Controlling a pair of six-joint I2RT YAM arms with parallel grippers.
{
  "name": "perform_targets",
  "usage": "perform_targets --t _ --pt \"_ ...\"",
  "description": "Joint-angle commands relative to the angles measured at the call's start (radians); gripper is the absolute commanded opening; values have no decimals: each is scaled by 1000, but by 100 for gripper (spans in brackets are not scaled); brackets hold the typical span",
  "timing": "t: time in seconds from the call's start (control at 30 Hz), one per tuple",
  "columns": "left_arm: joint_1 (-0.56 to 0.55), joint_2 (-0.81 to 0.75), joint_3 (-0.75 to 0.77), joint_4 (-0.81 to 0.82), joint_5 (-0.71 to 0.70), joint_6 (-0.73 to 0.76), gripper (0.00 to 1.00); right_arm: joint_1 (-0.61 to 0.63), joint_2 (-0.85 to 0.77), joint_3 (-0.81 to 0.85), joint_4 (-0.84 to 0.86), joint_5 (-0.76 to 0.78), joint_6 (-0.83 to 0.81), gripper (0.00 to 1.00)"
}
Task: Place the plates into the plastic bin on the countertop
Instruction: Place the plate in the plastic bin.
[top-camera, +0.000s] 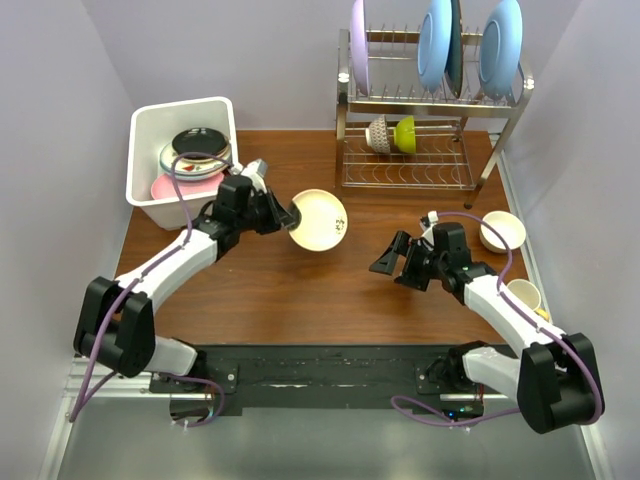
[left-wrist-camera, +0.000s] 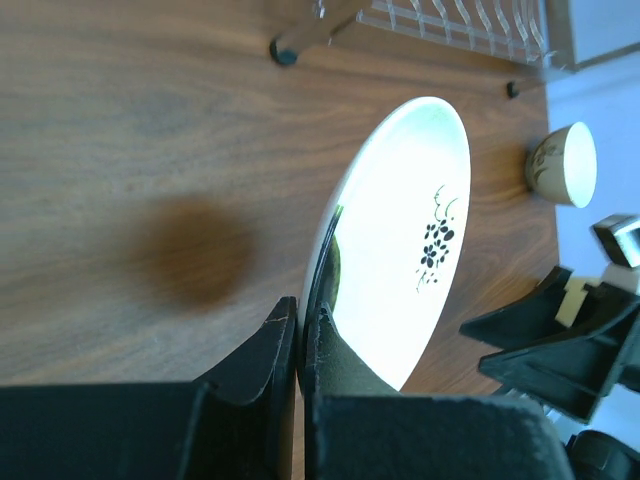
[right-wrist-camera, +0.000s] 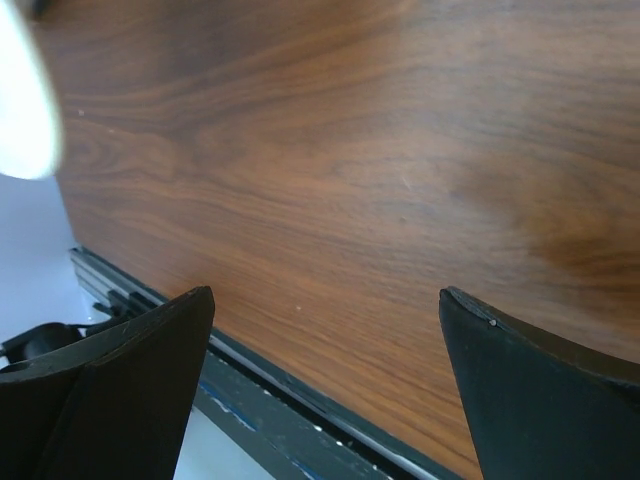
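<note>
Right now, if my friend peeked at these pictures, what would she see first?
Probably the left gripper pinching the rim of a cream plate with tiny dark flowers, in the middle of the countertop. Next, the white plastic bin at the far left corner, already holding a stack with a dark glass plate on top. The right gripper hangs open and empty nearby.

Left fingers (left-wrist-camera: 258, 362) clamped tight, right fingers (right-wrist-camera: 140, 370) spread wide

The top camera is looking down on the countertop (top-camera: 330, 290). Wrist cameras are viewing it closely past the left pincer (left-wrist-camera: 303, 310) and right pincer (right-wrist-camera: 325, 292).
</note>
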Motion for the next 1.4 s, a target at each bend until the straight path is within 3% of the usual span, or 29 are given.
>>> perform_targets --t 0.0,0.47,1.37 --pt "54 -48 91 -54 26 49 0 -2 -15 -19 -44 44 -38 99" --pt "236 -33 224 -126 121 91 0 -2 30 -61 -20 55 -46 99" --pt "542 238 628 -204 258 89 0 -2 109 -84 -3 91 -57 99"
